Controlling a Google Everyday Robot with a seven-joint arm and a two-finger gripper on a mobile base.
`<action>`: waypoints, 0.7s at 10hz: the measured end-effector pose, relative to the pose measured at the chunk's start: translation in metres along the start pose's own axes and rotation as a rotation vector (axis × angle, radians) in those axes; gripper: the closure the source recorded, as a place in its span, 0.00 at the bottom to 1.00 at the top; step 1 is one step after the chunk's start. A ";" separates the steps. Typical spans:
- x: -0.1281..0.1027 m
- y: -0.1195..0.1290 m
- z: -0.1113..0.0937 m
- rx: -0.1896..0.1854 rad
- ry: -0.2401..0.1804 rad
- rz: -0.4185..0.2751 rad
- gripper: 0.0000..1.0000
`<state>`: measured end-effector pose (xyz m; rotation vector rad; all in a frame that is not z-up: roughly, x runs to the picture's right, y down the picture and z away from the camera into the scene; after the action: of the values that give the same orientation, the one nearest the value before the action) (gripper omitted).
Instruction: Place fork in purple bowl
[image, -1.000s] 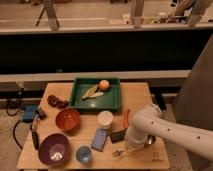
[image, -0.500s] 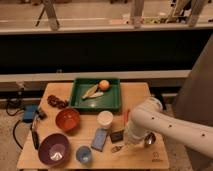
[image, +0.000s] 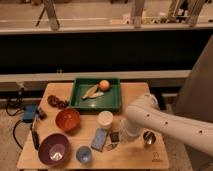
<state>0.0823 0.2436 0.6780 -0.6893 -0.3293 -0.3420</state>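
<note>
The purple bowl (image: 54, 148) sits at the front left corner of the wooden table (image: 135, 159). A small shiny piece that looks like the fork (image: 111, 146) shows at the tip of my gripper, above the table near the front middle, beside a black block (image: 115, 136). My gripper (image: 121, 138) hangs at the end of the white arm that reaches in from the right. It is well above the table, near the black block. The wrist hides most of it. The fork is well to the right of the purple bowl.
A small blue cup (image: 84, 155) and a blue packet (image: 100, 139) stand between fork and purple bowl, a white cup (image: 105, 119) and an orange-red bowl (image: 67, 119) farther back. A green tray (image: 80, 102) with an orange (image: 104, 85) is at the back. A metal cup (image: 148, 138) stands at the right.
The arm has swung left and a little toward the table's middle. The gripper now is higher above the table.
</note>
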 end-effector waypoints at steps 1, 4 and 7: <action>-0.003 -0.002 -0.001 0.003 -0.001 -0.003 1.00; -0.020 -0.013 -0.010 0.015 -0.002 -0.015 1.00; -0.037 -0.022 -0.019 0.017 0.000 -0.032 1.00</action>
<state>0.0434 0.2225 0.6613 -0.6684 -0.3432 -0.3694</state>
